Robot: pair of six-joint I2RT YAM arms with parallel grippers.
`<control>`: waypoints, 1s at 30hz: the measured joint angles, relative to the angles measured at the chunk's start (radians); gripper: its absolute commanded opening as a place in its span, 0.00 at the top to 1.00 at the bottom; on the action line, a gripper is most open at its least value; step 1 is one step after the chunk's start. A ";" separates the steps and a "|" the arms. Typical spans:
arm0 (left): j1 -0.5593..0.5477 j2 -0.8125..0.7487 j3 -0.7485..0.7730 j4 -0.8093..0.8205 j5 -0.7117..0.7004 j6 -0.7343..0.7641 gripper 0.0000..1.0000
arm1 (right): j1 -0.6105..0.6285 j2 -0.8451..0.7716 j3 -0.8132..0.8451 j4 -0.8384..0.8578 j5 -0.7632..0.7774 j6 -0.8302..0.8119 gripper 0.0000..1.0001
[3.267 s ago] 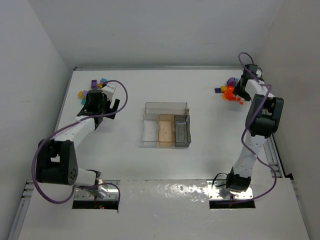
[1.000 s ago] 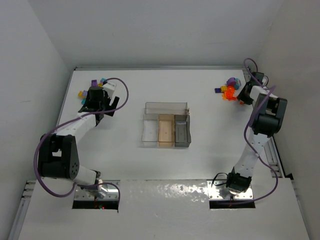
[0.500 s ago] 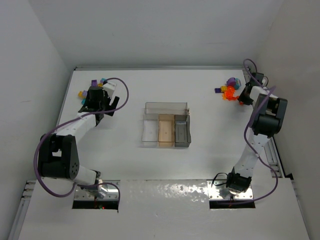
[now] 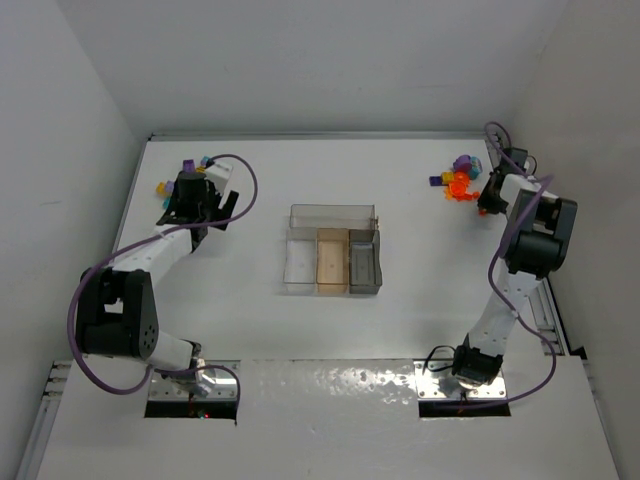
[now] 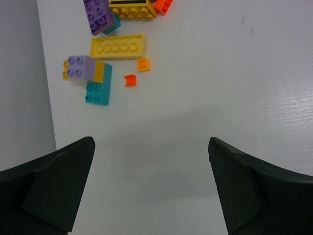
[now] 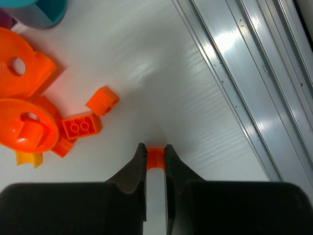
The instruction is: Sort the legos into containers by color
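White table (image 4: pixel 400 320), one tray (image 4: pixel 332 208); right pincer (image 6: pixel 155 149) pinches one orange brick (image 6: pixel 156 156).

Black were the right fingers (image 6: pixel 131 172), bright orange brick (image 6: pixel 155 157) between them; yellow plate (image 5: pixel 118 46), lilac brick (image 5: pixel 80 67) and teal brick (image 5: pixel 98 91) showed against a white desk (image 5: pixel 205 88)

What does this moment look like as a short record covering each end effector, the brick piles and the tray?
left end effector: open, over bare white table, short of the long yellow plastic brick and teal plastic brick
right end effector: closed on a small orange plastic brick
right pile: round orange plastic discs to one side of that end effector
clear plastic compartment tray: table centre, no bricks visible inside from the top view
sorting: apparently not yet begun
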 measured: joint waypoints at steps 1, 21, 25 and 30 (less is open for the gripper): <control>0.000 0.000 -0.001 0.001 0.000 0.000 0.00 | 0.004 -0.005 -0.004 -0.006 0.000 -0.006 1.00; 0.000 -0.170 -0.138 0.037 0.018 -0.040 0.00 | 0.295 -0.533 -0.267 -0.010 -0.028 -0.054 1.00; 0.000 -0.249 -0.185 0.027 0.018 -0.061 0.00 | 0.492 -0.664 -0.370 0.012 -0.076 -0.056 1.00; 0.000 -0.327 -0.233 0.024 0.020 -0.085 0.00 | 0.708 -0.688 -0.457 0.045 -0.117 -0.033 1.00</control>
